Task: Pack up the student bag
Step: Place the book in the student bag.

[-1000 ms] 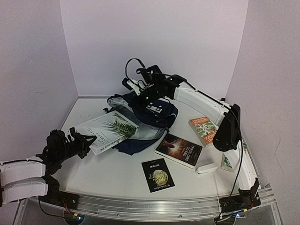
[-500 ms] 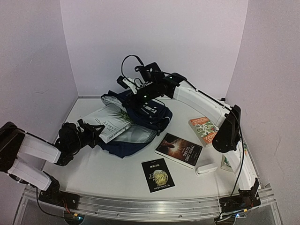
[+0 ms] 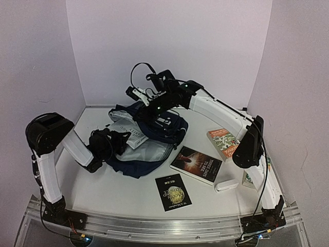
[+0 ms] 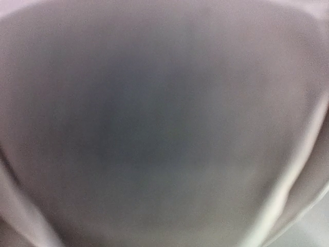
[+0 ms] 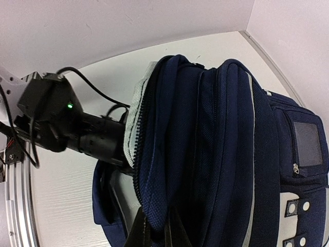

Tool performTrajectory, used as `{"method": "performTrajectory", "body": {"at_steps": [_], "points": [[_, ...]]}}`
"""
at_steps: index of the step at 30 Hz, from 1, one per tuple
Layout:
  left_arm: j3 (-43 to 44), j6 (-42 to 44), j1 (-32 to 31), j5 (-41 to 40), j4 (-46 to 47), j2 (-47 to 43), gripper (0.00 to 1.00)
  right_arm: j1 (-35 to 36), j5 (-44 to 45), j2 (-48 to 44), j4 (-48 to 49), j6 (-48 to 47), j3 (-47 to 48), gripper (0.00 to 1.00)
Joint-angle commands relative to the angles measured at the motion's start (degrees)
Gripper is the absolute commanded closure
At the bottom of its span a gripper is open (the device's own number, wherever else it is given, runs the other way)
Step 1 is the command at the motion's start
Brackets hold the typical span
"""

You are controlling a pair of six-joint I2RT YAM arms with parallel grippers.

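right gripper pinches student bag rim; left gripper crowds its mouth.

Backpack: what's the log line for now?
bag: open | right tool: shut on bag rim | left tool: shut, at bag mouth | white book: partly inside

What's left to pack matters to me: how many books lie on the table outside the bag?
4: dark book mid-table, black book near the front edge, red-and-green book on the right, what looks like a green book partly hidden behind the right arm. Others may be hidden.
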Motion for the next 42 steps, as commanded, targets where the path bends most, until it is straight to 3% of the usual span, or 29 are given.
{"method": "performTrajectory", "body": {"at_steps": [1,4,7,21,26,30,33,42], "points": [[9.3,-1.1,-1.2,-5.1,17.2,6.3,0.94,1.2,-2.5,-4.2,6.3,-2.7,4.8,1.0],[12.6,0.7,-1.2,-5.7,16.3,7.9,0.89,1.0,0.5,-3.7,6.4,-4.3,4.7,1.0],[14.1,2.8,-2.3,-3.5,13.7,7.4,0.76,0.2,2.3,-2.8,6.6,-4.7,4.7,1.0],[10.9,7.3,-7.2,-2.4,-5.1,-1.5,0.44,-2.2,4.5,0.8,8.8,-3.5,6.0,1.0],[11.4,11.7,-7.8,-5.0,-21.5,-9.6,0.18,-2.9,4.4,1.6,9.2,-2.8,5.9,1.0],[13.6,13.6,-8.1,-5.3,-34.7,-14.6,0.14,-3.4,4.6,2.2,9.6,-2.5,6.2,1.0],[13.4,14.1,-8.6,-6.2,-40.4,-18.2,0.01,-4.0,4.7,2.5,9.8,-2.2,6.5,1.0],[10.0,13.8,-9.3,-6.7,-49.8,-25.9,0.0,-5.7,4.7,3.4,10.6,-1.3,6.9,1.0]]}}
